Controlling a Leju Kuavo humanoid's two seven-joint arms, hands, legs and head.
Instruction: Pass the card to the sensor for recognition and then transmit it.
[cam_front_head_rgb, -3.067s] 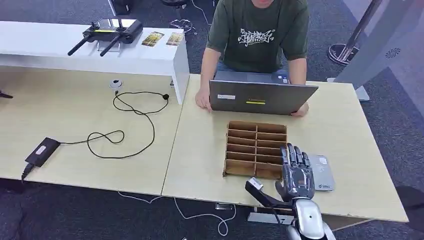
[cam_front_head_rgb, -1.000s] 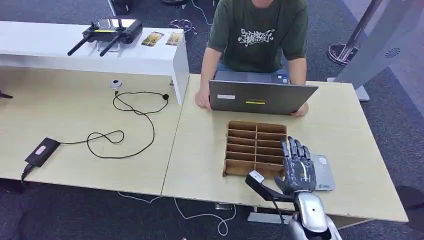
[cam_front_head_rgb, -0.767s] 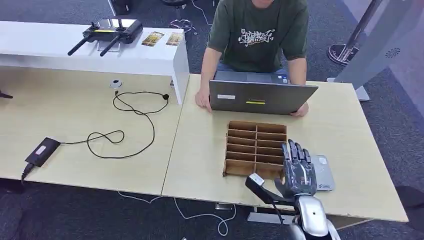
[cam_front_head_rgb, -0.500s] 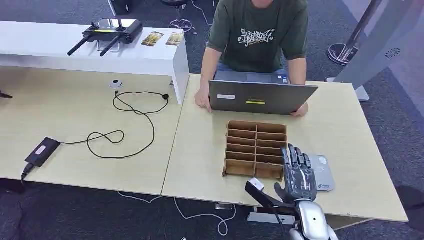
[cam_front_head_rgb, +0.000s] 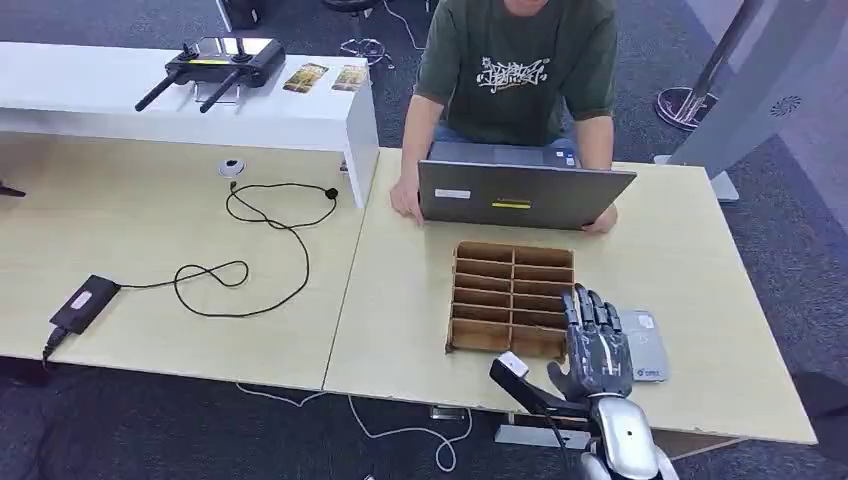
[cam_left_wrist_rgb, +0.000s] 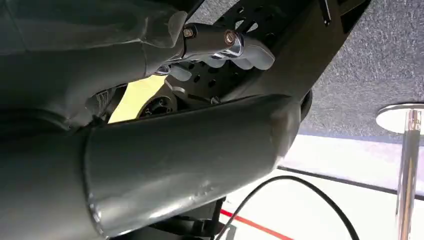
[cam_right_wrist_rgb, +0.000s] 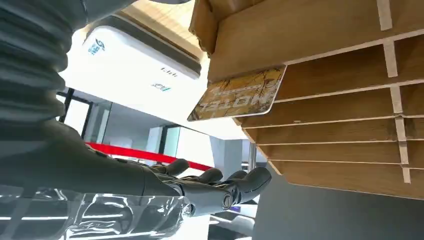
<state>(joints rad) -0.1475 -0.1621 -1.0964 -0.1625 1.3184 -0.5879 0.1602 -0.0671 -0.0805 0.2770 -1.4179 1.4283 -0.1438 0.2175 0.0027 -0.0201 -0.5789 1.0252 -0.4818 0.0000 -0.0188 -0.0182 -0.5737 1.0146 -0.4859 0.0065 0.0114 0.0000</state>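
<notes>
- Since half a second ago my right hand (cam_front_head_rgb: 598, 350) has barely shifted; against one second ago it sits in nearly the same place.
- Right hand: fingers (cam_right_wrist_rgb: 220, 182) straight and slightly apart, holding nothing, hovering at the wooden divider box's (cam_front_head_rgb: 512, 298) right near corner, over the grey sensor pad (cam_front_head_rgb: 645, 345).
- Card (cam_right_wrist_rgb: 239, 93): patterned, yellow-brown, sticking out of a slot in the divider box, apart from my fingers.
- Left hand (cam_left_wrist_rgb: 150, 100): finger state, I cannot tell.
- Person (cam_front_head_rgb: 515, 70) seated behind a laptop (cam_front_head_rgb: 520, 195) at the far side.
</notes>
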